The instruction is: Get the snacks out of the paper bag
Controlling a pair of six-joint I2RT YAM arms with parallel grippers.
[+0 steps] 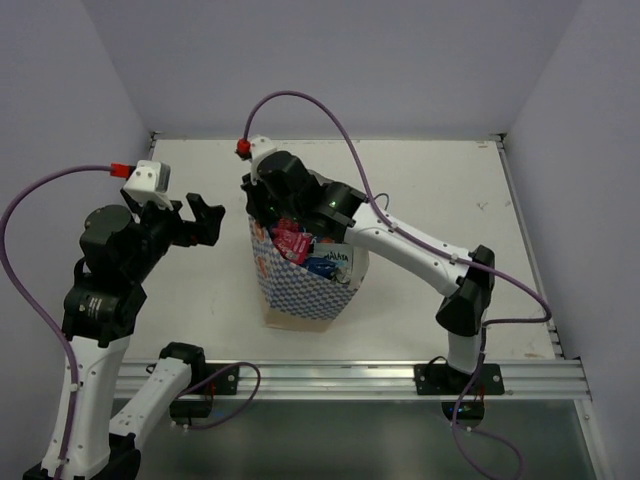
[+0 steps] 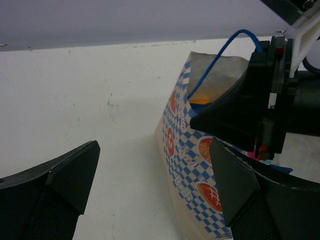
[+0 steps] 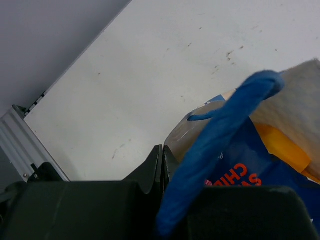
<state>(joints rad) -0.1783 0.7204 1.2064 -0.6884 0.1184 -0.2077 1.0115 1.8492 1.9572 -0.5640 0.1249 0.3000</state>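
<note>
Mid-tabletop, paper bag (image 1: 300, 285): stands upright between the two arms, mouth up, with the blue checkered band high on its walls.
Snacks (image 1: 291, 241): crowded inside the bag, a red packet and a blue-white one showing at the mouth. No packet is seen outside it, so the unloading looks barely begun.
Right hand (image 3: 162, 156): at the bag's far-left rim, fingers pressed together and seemingly pinching the paper edge, likely to steady the bag and hold its mouth open.
Blue cord handle (image 3: 220, 135): drapes across the right hand, hiding part of the interior from its camera.
Left hand (image 1: 208, 224): near the bag's left wall, raised, fingers spread wide and holding nothing. It looks placed to reach in.
Tabletop (image 1: 430, 190): white, lightly scuffed.
Risk: a light bag may tip if tugged sideways.
</note>
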